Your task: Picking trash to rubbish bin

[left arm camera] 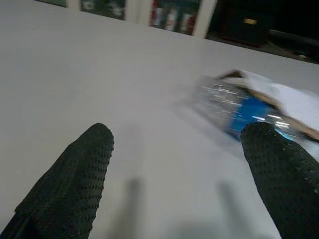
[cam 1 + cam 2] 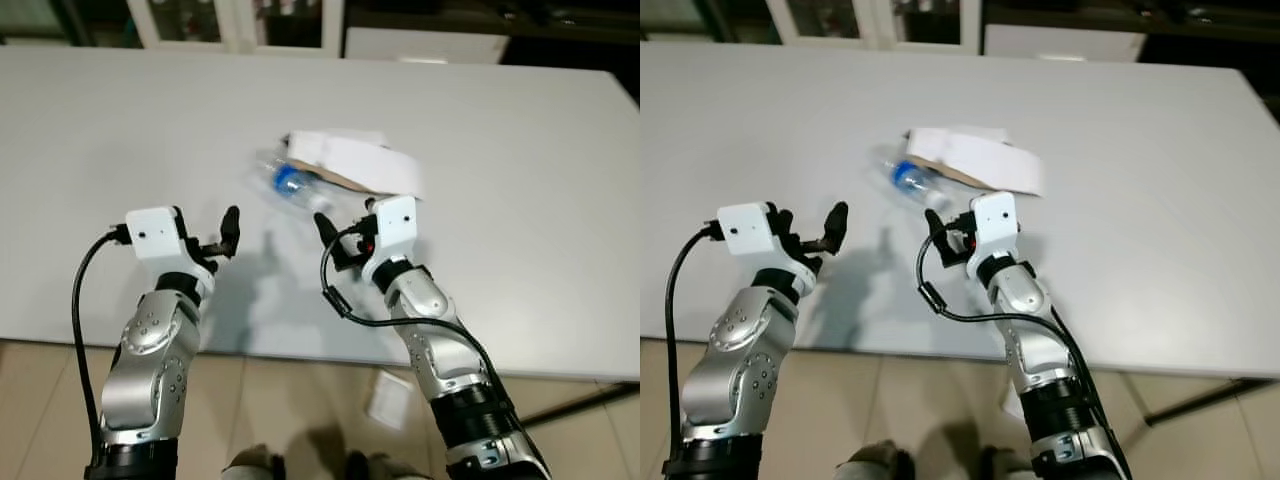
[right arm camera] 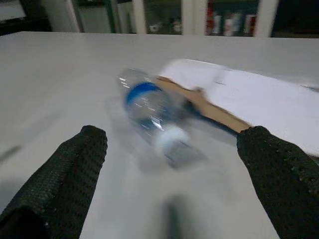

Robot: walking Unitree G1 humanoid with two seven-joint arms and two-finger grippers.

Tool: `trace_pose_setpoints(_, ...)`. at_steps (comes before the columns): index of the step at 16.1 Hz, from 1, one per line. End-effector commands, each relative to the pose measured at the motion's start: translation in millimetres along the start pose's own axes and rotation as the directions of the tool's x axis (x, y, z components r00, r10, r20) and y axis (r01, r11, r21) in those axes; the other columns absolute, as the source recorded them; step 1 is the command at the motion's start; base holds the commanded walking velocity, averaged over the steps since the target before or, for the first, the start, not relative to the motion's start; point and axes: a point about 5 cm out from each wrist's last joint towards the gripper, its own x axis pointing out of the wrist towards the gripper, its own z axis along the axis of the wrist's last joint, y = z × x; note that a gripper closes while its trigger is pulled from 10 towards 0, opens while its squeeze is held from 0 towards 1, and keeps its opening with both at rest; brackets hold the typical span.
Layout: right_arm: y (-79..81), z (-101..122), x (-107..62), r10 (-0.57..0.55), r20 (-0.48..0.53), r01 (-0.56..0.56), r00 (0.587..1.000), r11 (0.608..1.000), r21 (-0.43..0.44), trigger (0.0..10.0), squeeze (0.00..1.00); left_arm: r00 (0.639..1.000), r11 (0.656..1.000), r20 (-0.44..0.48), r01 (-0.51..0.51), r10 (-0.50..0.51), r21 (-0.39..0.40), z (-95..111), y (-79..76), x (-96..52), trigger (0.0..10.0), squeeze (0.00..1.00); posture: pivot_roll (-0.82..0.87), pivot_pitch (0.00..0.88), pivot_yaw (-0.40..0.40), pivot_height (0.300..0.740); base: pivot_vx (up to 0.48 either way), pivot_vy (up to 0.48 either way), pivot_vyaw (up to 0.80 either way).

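Right wrist view: clear plastic bottle (image 3: 152,117) with blue label lies on its side on the white table (image 2: 520,150), touching a flattened white paper bag (image 2: 352,160).
Bottle axis: cap end toward the right gripper (image 2: 345,228).
Nearer arm: right, just short of the cap; fingers spread wide, empty.
Left gripper (image 2: 205,235): wide open, empty, farther off.

Two arms, silver metal, rounded segments with small dark screw holes on forearm shells. Lower segments dark, ribbed black rings near elbow of right arm (image 2: 470,400). Left arm (image 2: 145,370) same silver finish. Each wrist carries white box-shaped housing. Right housing has small red detail on side. Thick black cable loops from each white housing down along arm. Left gripper (image 2: 222,238) and right gripper (image 2: 335,240): long black fingers (image 1: 75,181), surface covered with fine dotted texture, tips rounded.
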Motion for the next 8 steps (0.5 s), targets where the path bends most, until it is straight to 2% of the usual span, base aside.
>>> trace_pose_setpoints(1,7.9,0.7,1.7,0.031,0.004,-0.031,1.0,0.999,0.011,10.0,0.0,1.0,1.0,-0.002,-0.025,0.025,0.003,1.0,5.9,-2.5,10.0,0.0,-0.01,0.176,0.009,0.74,0.412,0.244,0.0)
trace_pose_setpoints(2,7.8,0.9,1.8,0.033,0.005,-0.033,0.999,0.999,0.01,10.0,0.08,1.0,1.0,-0.003,-0.025,0.025,0.004,0.9,5.9,-2.6,10.0,0.0,-0.01,0.176,0.009,0.74,0.412,0.247,0.0)
trace_pose_setpoints(3,7.1,1.9,1.9,0.035,0.011,-0.036,0.999,0.999,0.012,10.0,1.0,1.0,1.0,-0.007,-0.026,0.026,0.004,0.4,5.9,-2.7,10.0,0.0,-0.01,0.176,0.009,0.74,0.412,0.244,0.0)
trace_pose_setpoints(5,6.5,2.4,1.8,0.032,0.014,-0.032,0.999,0.999,0.007,10.0,1.0,0.999,0.999,-0.011,-0.036,0.036,-0.022,-0.7,6.0,-2.9,10.0,0.0,-0.01,0.176,0.009,0.74,0.381,0.253,0.0)
trace_pose_setpoints(8,6.2,1.7,1.1,0.026,0.013,-0.027,1.0,1.0,0.001,10.0,1.0,0.999,0.999,-0.029,-0.044,0.044,-0.018,-3.5,7.2,-4.8,10.0,0.0,-0.01,0.179,0.009,0.74,0.0,0.0,0.0)
